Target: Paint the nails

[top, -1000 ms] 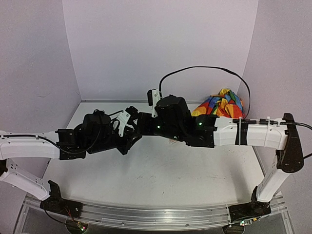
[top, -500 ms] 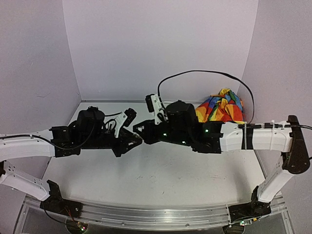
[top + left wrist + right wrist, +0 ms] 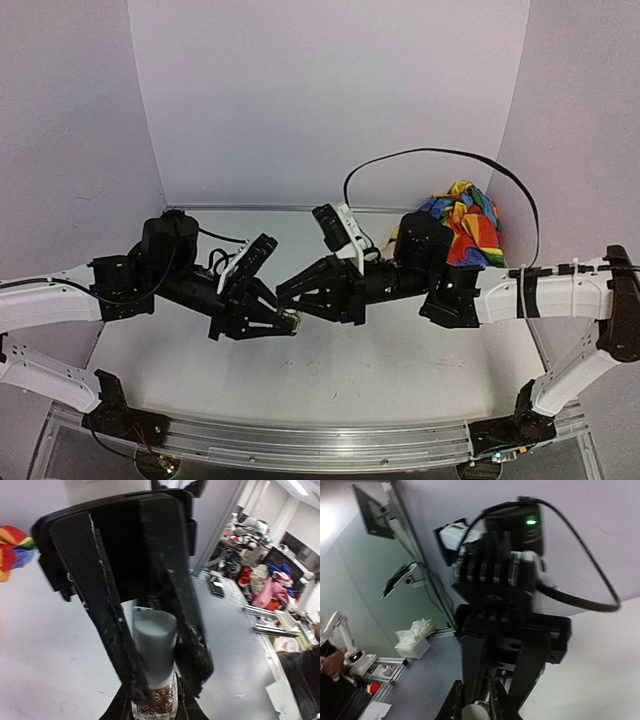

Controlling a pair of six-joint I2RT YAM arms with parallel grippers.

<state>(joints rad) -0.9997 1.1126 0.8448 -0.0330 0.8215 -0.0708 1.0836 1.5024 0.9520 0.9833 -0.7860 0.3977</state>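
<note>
The left gripper (image 3: pixel 288 325) is clamped on a tiny glass polish bottle of pinkish glitter (image 3: pixel 156 702), its glass body between the fingers. The right gripper (image 3: pixel 289 302) pinches the same bottle by its pale cap. The cap looks unopened, so painting hasn't begun. The nails are hidden; the rainbow patchwork sleeve (image 3: pixel 462 222) lies well behind the right jaws.

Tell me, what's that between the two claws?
A small pale-capped bottle. The left claw clamps its glass end and the right claw grips the capped end. The left wrist view shows it best.
</note>
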